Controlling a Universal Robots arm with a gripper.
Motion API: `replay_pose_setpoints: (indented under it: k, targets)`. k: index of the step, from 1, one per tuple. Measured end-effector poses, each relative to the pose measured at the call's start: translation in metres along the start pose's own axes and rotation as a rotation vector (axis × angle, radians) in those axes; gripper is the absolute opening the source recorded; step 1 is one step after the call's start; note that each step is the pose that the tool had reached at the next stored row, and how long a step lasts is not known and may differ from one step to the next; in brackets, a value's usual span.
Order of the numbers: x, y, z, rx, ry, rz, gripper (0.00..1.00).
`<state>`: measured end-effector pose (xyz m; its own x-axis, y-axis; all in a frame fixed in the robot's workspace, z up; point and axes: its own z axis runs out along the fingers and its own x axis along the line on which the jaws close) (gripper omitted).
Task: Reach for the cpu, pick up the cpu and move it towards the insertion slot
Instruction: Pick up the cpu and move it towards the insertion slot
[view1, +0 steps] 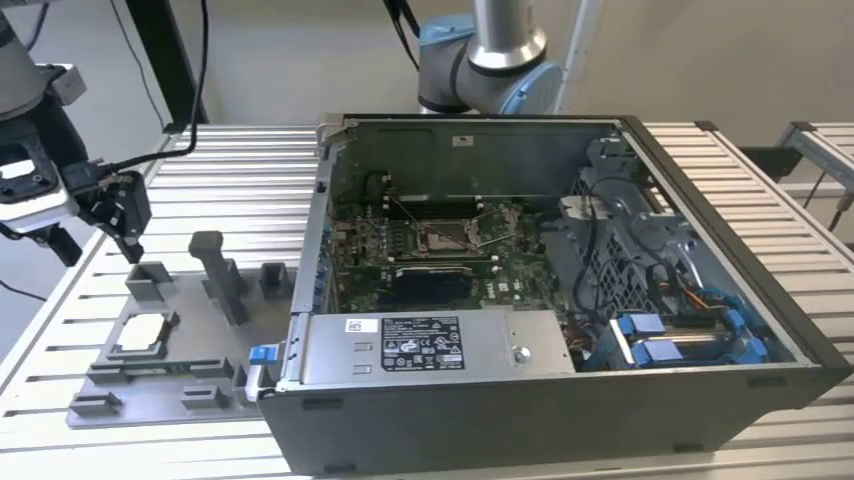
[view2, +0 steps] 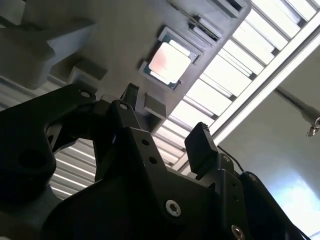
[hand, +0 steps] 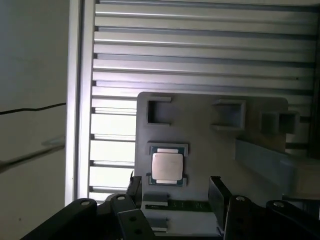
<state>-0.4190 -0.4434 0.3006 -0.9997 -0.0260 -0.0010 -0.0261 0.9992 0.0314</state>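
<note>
Above the tray (view1: 160, 385), near nine o'clock in the exterior view, the tool (view1: 96, 245) hangs with jaws wide and empty, probably spread to straddle the cpu (hand: 167, 166). The cpu lies flat in its tray pocket, untouched, just beyond the fingertips (hand: 135, 187) in both wrist views. The slot (view1: 445, 235) sits mid-frame inside the open case (view1: 534, 425), well apart across the slatted desk (view1: 240, 170). A label (view1: 420, 343) on the case's front box bears print I cannot read.
</note>
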Motion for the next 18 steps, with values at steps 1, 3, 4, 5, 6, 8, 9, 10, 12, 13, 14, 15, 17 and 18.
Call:
replay_pose_setpoints:
  k: [1,3,4,5,6,8,9,10,12,13,14,15,17,18]
  targets:
    - [0.0000,-0.0001,0.0017,0.0002,0.0001,0.000,1.00]
    - [0.0000,-0.0002,0.0054,0.0008,0.0001,0.000,1.00]
    - [0.0000,-0.0002,0.0071,0.0012,0.0002,0.000,1.00]
    - [0.0000,-0.0003,0.0089,0.0017,0.0001,0.000,1.00]
    - [0.0000,-0.0003,0.0109,0.0024,0.0001,0.000,1.00]
    - [0.0000,-0.0004,0.0144,0.0039,0.0002,0.000,1.00]
    - [0.0000,-0.0005,0.0164,0.0048,0.0002,-0.001,1.00]
    - [0.0000,-0.0006,0.0181,0.0056,0.0003,-0.001,1.00]
    - [0.0000,-0.0007,0.0218,0.0074,0.0002,-0.001,1.00]
    - [0.0001,-0.0007,0.0236,0.0086,0.0003,-0.001,1.00]
    - [0.0001,-0.0008,0.0254,0.0098,0.0003,-0.001,1.00]
    - [0.0003,-0.0008,0.0272,0.0115,0.0005,-0.001,1.00]
    - [0.0012,-0.0009,0.0309,0.0148,0.0004,-0.001,1.00]
    - [0.0020,-0.0010,0.0327,0.0163,0.0004,-0.001,1.00]
